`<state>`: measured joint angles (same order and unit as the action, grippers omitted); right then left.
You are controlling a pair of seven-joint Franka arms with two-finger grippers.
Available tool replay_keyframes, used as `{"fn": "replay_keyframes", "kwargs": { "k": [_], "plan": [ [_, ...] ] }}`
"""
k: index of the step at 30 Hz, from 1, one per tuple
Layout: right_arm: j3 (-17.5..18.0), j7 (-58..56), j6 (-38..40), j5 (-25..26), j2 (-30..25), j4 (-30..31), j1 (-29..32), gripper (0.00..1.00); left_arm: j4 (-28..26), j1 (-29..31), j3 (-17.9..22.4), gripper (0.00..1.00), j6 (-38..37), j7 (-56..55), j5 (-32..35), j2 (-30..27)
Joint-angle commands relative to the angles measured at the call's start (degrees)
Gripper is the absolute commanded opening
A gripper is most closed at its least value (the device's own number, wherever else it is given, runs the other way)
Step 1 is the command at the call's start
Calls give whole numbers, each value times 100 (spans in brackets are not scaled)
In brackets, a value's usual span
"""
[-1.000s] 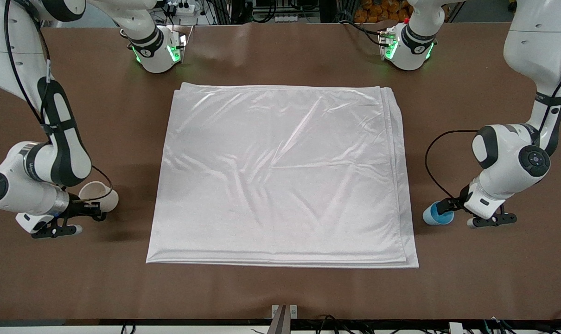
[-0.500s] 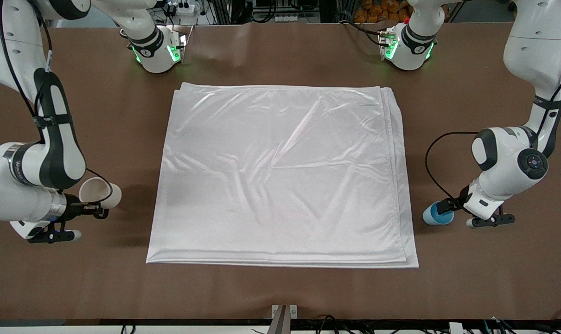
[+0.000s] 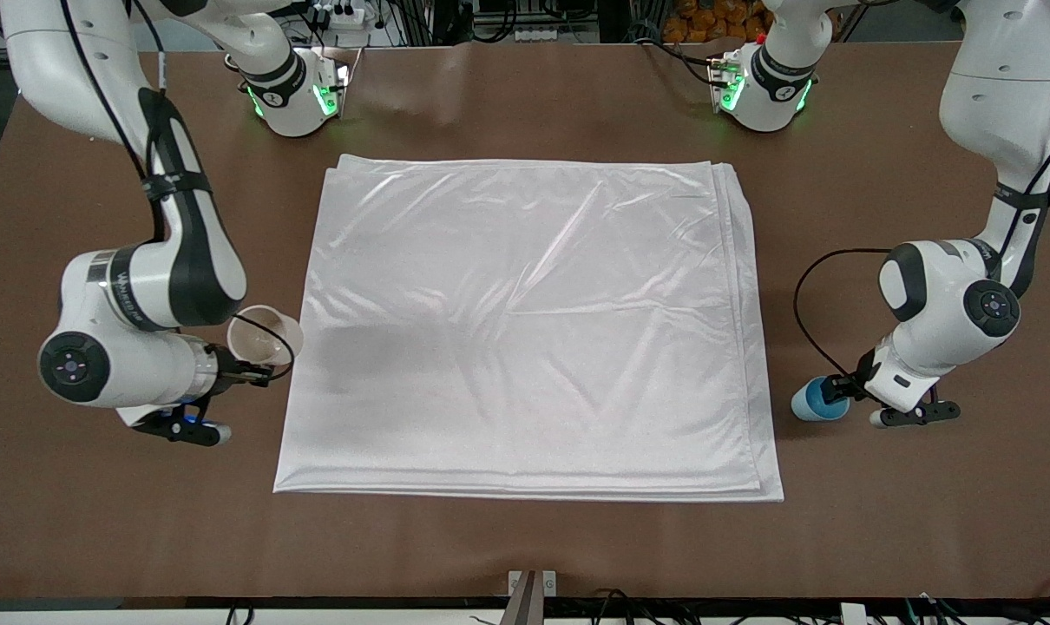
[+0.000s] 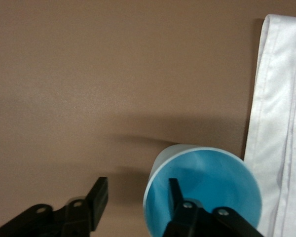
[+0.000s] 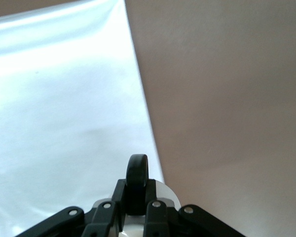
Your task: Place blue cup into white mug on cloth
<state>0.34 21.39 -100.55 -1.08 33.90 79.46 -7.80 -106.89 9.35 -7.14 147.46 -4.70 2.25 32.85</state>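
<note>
Blue cup [image 3: 810, 400] is standing upright on the brown desk [image 3: 525, 547], toward the left arm's end, just beside the cloth's edge but off it. Left tool [image 3: 837, 388] is sitting at the cup with 1 finger [image 4: 180, 207] inside the rim and the other [image 4: 96, 197] outside, clear of the cup wall; jaws are standing part open around that wall, not yet pinching it.

Right tool [image 3: 260, 375] is holding the white mug [image 3: 265, 336] off the desk, over the cloth's edge at the right arm's end. Its fingers are clamping the mug's wall at the rim, part open around it. Mug is tilting, mouth showing to the front camera.

Cloth [image 3: 525, 330] is lying flat across the desk's middle, folded in layers, wrinkled, shiny white, with nothing resting on it.
</note>
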Motion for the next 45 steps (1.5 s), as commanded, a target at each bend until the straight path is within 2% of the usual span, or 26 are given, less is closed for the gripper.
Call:
{"fn": "replay_keyframes", "kwargs": {
  "k": [1,5,11,15,29,36,45],
  "plan": [
    [-25,1155,281,-59,-208,-27,-511,0,63,49,-42,40,98,110,-102,72],
    [-25,1998,281,-59,-226,-36,-933,0,63,49,-42,27,133,101,-102,72],
    [-34,3106,229,-129,-217,-62,-1460,0,63,49,-42,0,160,49,-111,107],
    [-52,3678,150,-462,-156,-115,-1724,0,63,40,-42,0,160,-4,-120,107],
    [-52,5620,-1001,-656,178,-115,-2559,0,203,-12,-51,0,142,-118,-146,28],
    [-52,6104,-1722,-1218,415,-97,-2866,0,265,-57,-60,0,90,-285,-146,-68],
    [-60,6597,-2311,-1245,732,-80,-3174,0,449,-144,-112,0,-244,-285,-138,-235]
  ]
}}
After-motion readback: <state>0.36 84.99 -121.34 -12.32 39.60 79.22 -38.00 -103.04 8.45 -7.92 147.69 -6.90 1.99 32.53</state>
